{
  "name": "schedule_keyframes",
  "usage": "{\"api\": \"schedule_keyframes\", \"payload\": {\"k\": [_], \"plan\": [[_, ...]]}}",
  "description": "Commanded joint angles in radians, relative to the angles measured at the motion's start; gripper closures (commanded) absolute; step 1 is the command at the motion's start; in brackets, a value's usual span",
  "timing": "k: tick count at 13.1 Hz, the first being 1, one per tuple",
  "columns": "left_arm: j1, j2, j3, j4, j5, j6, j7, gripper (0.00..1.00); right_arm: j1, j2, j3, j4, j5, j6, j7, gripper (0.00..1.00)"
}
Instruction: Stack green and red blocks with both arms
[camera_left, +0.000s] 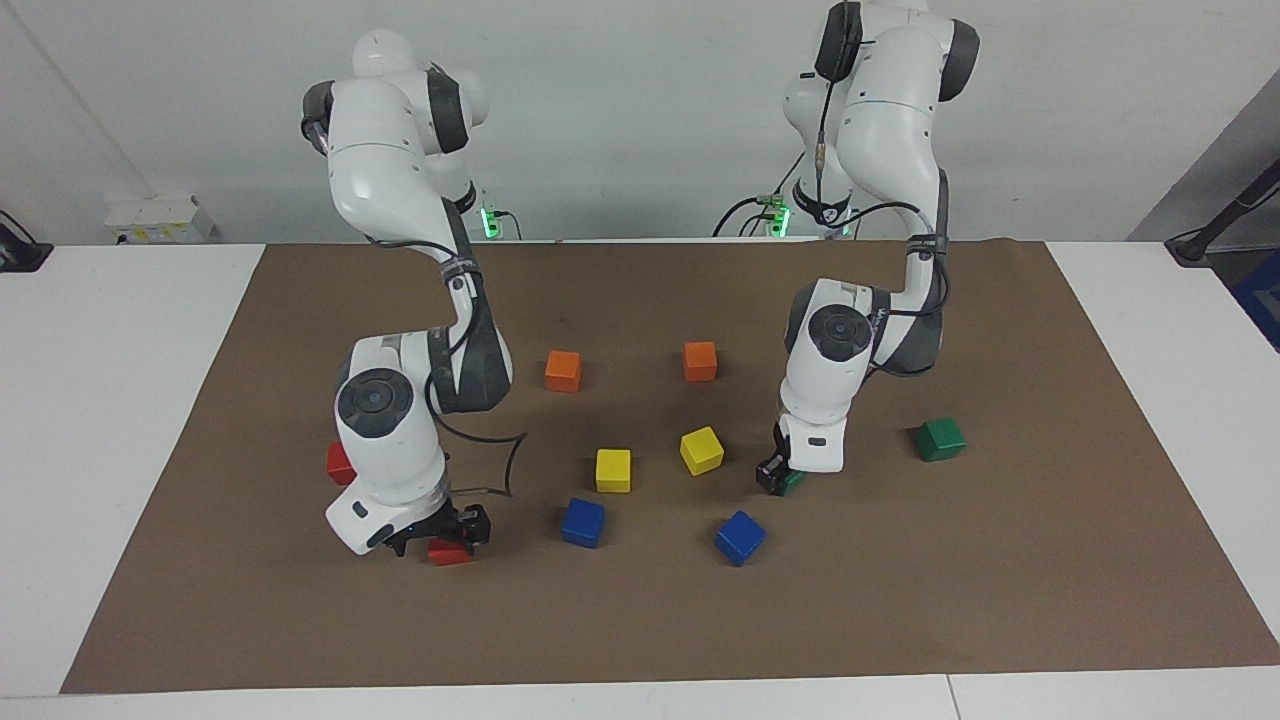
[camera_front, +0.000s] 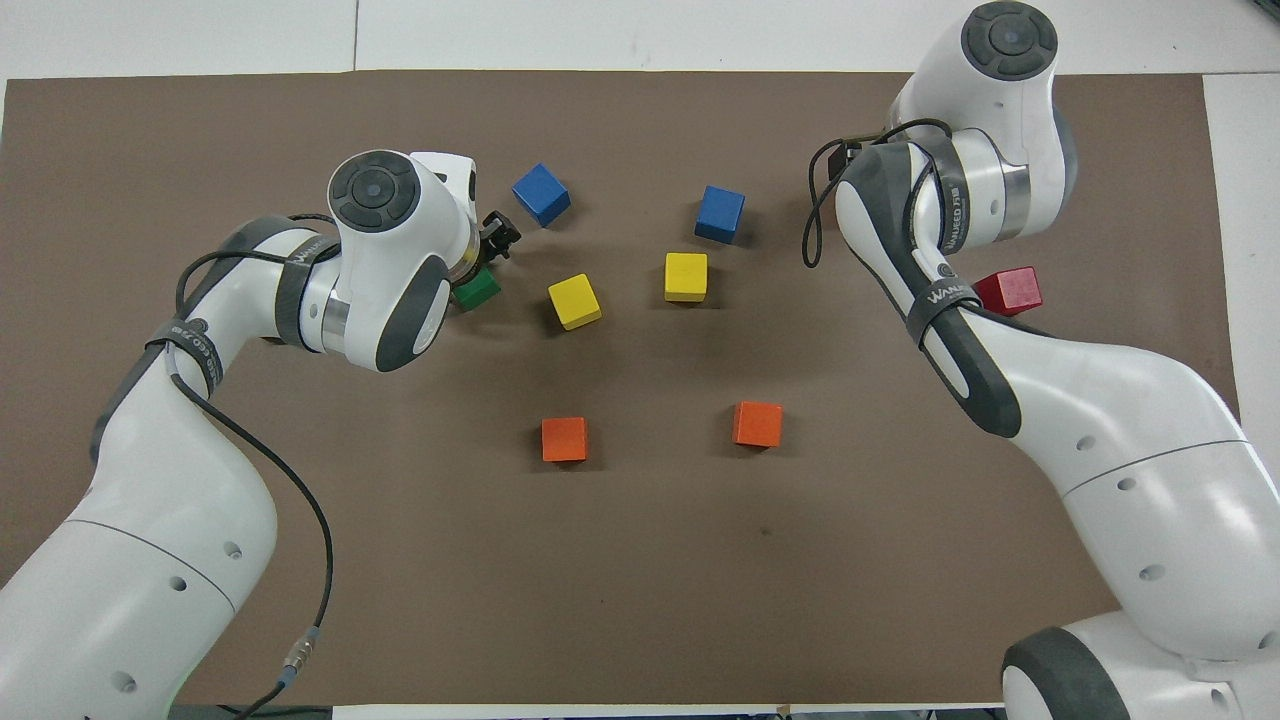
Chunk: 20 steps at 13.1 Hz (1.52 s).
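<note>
My right gripper (camera_left: 448, 535) is low at a red block (camera_left: 450, 551) on the brown mat, toward the right arm's end. The second red block (camera_left: 338, 463) sits nearer the robots, half hidden by that arm; it shows fully in the overhead view (camera_front: 1010, 290). My left gripper (camera_left: 780, 478) is low at a green block (camera_left: 792, 483), which pokes out from under the hand in the overhead view (camera_front: 476, 290). The second green block (camera_left: 940, 439) sits toward the left arm's end, hidden under the arm in the overhead view.
Between the arms stand two orange cubes (camera_left: 563, 371) (camera_left: 700, 361) nearest the robots, two yellow cubes (camera_left: 613, 470) (camera_left: 701, 450) farther out, and two blue cubes (camera_left: 583, 522) (camera_left: 740, 537) farthest. The brown mat (camera_left: 1050, 600) covers the white table.
</note>
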Motion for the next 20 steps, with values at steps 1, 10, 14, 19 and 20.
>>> {"api": "schedule_keyframes", "payload": {"k": [1,10,14,19,20], "plan": [[-0.015,-0.034,0.015,0.013,0.031,-0.090,0.033,1.00,-0.006,0.005,0.010,-0.017,0.008,0.019,0.008,0.00],[0.284,-0.223,0.015,0.001,-0.034,-0.382,1.036,1.00,-0.002,-0.023,0.013,-0.115,0.014,0.076,0.005,0.48],[0.346,-0.247,0.014,-0.123,-0.035,-0.259,1.067,1.00,0.004,-0.024,0.013,-0.114,0.014,0.064,0.006,1.00],[0.366,-0.235,0.012,-0.140,-0.037,-0.219,1.084,1.00,-0.054,-0.125,0.013,-0.134,0.014,-0.086,-0.171,1.00],[0.366,-0.235,0.012,-0.140,-0.038,-0.219,1.084,1.00,-0.069,-0.183,0.012,-0.184,0.014,-0.120,-0.205,1.00]]}}
